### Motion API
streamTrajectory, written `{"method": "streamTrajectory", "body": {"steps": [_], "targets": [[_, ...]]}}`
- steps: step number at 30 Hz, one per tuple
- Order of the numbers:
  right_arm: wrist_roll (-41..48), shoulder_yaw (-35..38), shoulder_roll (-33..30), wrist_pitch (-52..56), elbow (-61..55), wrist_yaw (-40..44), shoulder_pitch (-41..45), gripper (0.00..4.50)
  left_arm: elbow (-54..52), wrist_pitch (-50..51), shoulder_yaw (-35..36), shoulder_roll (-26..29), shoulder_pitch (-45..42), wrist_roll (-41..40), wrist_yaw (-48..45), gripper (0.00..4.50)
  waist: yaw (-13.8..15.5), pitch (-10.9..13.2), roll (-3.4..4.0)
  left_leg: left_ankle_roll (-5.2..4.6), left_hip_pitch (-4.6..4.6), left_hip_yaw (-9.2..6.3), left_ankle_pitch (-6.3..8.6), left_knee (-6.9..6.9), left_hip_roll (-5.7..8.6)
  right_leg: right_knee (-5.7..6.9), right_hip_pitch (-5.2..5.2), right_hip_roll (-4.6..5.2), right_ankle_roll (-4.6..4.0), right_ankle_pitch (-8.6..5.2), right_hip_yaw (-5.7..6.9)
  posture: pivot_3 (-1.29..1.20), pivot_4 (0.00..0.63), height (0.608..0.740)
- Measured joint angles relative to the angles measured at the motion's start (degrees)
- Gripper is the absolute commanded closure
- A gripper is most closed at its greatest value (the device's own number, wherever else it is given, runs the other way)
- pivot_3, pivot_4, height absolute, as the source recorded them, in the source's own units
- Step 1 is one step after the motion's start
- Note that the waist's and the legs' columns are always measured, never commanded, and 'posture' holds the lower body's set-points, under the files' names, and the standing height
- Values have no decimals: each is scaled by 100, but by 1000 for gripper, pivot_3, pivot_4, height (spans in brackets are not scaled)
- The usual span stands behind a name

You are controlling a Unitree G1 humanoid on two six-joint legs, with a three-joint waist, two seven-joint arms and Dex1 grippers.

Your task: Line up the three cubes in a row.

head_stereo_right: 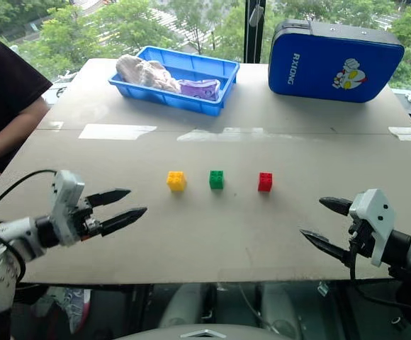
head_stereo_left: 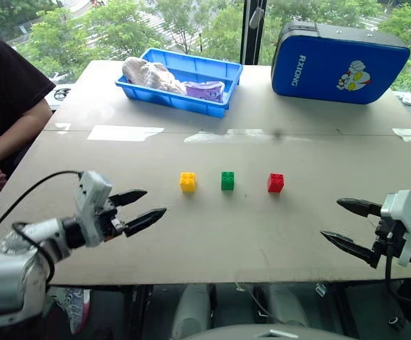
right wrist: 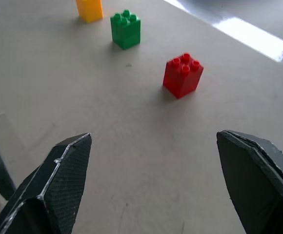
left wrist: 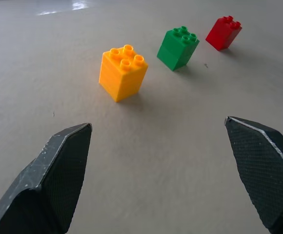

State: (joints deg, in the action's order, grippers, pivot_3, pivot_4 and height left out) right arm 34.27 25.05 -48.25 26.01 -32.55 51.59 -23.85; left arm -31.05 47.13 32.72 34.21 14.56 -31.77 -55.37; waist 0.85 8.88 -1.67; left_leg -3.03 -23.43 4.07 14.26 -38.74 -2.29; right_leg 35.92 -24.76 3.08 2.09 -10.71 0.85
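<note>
Standing in one straight row near the middle of the table (head_stereo_left: 212, 248): yellow cube (head_stereo_left: 188, 182), green cube (head_stereo_left: 227, 180), red cube (head_stereo_left: 276, 183), in this order from the robot's left to its right. Sitting upright, each with studs on top, and not touching one another; small gaps between them, the gap from green to red looking a little wider than the gap from yellow to green.

Hovering at the left near edge of the table: left gripper (head_stereo_left: 143, 207), pointing toward the row, with both black fingers spread apart and holding nothing. Staying clearly short of the yellow cube, with bare table between. Showing in the left wrist view: the yellow cube nearest, then green, then red behind it, all framed between the two spread fingers (left wrist: 58, 180).

Hovering at the right near edge: right gripper (head_stereo_left: 344, 223), also pointing inward to the row, fingers wide apart and empty. Keeping well away from the red cube, which is the closest one to it.

Resting at the far side of the table: blue tray (head_stereo_left: 223, 76) with a crumpled pale bag (head_stereo_left: 152, 74) and a purple packet (head_stereo_left: 205, 90) inside. Lying beside it, at the far right: blue case (head_stereo_left: 336, 62) with a cartoon figure printed on it.

Sitting at the left edge of the table: a person in a dark shirt (head_stereo_left: 7, 92), one forearm near the table side.
</note>
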Motion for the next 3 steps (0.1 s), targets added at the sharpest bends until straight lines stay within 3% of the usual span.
{"method": "streamTrajectory", "body": {"steps": [3], "targets": [[-179, 71, -1, -212, 446, 217, -51, 281, -214, -162, 145, -224, 607, -37, 213, 31, 1, -3, 6, 10, 6, 0, 6, 0, 1, 0, -1, -1, -1, 0, 0, 0, 150, 740]]}}
